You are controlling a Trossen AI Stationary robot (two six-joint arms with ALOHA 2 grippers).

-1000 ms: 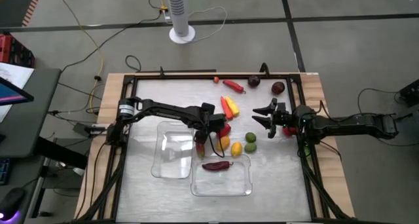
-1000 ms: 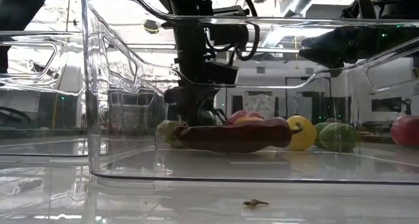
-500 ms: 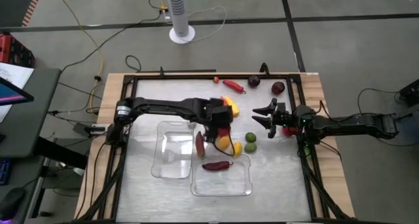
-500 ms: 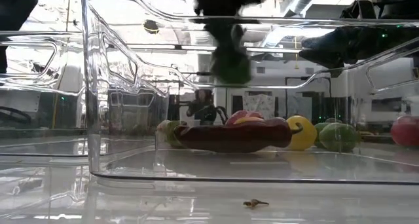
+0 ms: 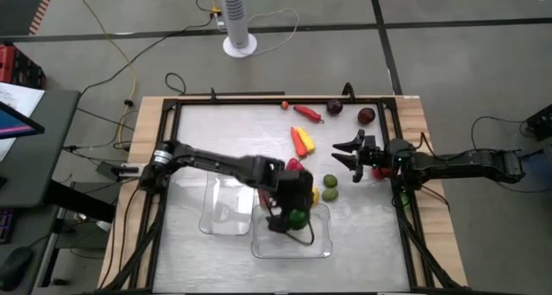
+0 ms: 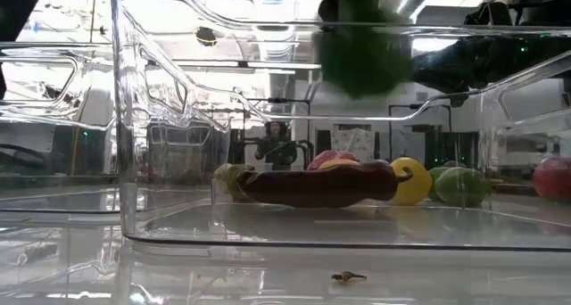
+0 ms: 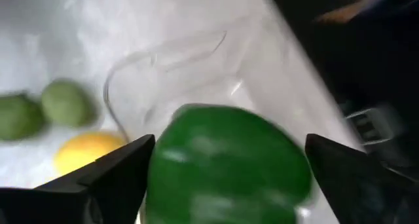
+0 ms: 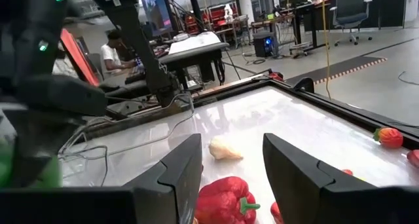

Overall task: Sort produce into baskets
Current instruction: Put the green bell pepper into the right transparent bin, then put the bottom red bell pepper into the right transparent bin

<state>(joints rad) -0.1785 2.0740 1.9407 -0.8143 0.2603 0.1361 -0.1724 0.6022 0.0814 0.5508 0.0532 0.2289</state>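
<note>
My left gripper (image 5: 293, 210) is opening to let go of a green pepper (image 7: 226, 165) and hangs above the near clear tub (image 5: 321, 243). The pepper also shows in the low view (image 6: 357, 51), high over the tub. A dark red chilli (image 6: 317, 185) lies on that tub's floor. A second clear tub (image 5: 220, 200) stands to its left. My right gripper (image 5: 349, 153) is open and empty at the table's right side, above a red pepper (image 8: 222, 201). My left gripper is letting the green pepper go from between its two fingers (image 7: 111, 181). The fingers come from above, pointing down. The pepper is lifted clear and hangs over the near tub.
A lemon (image 5: 312, 195) and two limes (image 5: 329, 182) lie just beyond the near tub. Orange and yellow peppers (image 5: 301, 141), a red chilli (image 5: 306, 113) and two dark purple rounds (image 5: 335, 107) lie farther back. A garlic (image 8: 226, 149) lies on the table. A person (image 6: 272, 144) sits in the room behind.
My left gripper has risen from the table beside the produce cluster with the green pepper. It has carried the pepper toward the table's near edge, over the near tub. The pepper is now lifted clear. The chilli in the tub has stayed put.
</note>
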